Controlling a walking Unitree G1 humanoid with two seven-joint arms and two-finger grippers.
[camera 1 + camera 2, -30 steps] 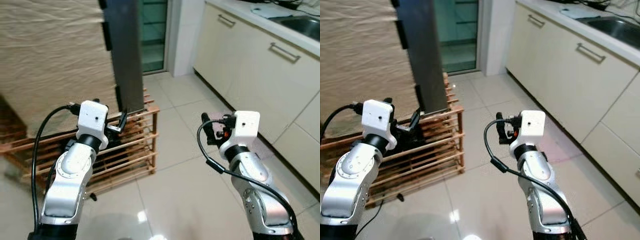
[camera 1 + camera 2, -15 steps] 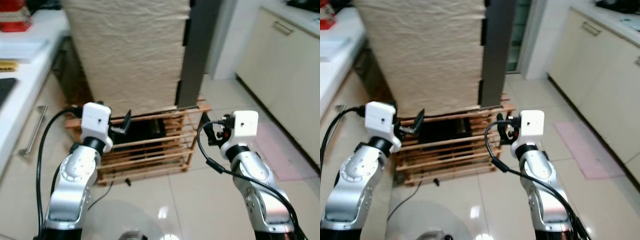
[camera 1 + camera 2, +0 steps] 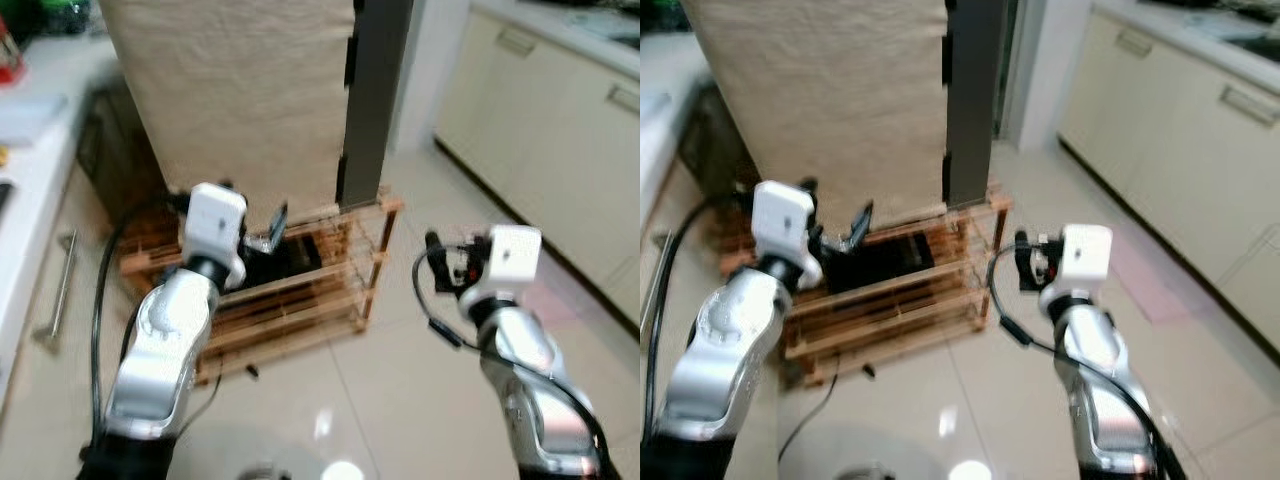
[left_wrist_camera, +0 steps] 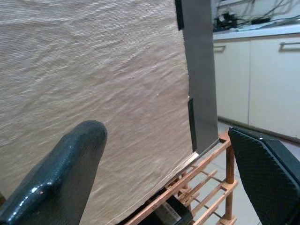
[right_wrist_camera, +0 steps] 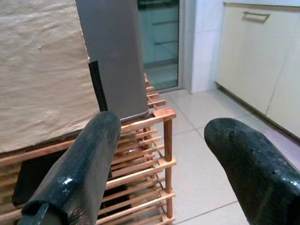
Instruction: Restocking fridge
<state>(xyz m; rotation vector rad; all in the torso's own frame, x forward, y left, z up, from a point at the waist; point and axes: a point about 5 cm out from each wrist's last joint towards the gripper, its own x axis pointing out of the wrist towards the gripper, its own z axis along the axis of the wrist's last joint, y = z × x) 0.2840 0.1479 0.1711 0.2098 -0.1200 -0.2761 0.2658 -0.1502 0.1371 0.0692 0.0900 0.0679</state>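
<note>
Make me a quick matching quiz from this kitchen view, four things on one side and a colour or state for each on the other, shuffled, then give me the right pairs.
Things:
1. wooden rack
2. cloth cover
3. left gripper
4. cabinet doors

Descriptions:
A. cream, with metal bar handles
B. beige and wrinkled
C. open, holding nothing
D. slatted, standing on the tiled floor

Pairs: 1-D, 2-B, 3-C, 4-A
</note>
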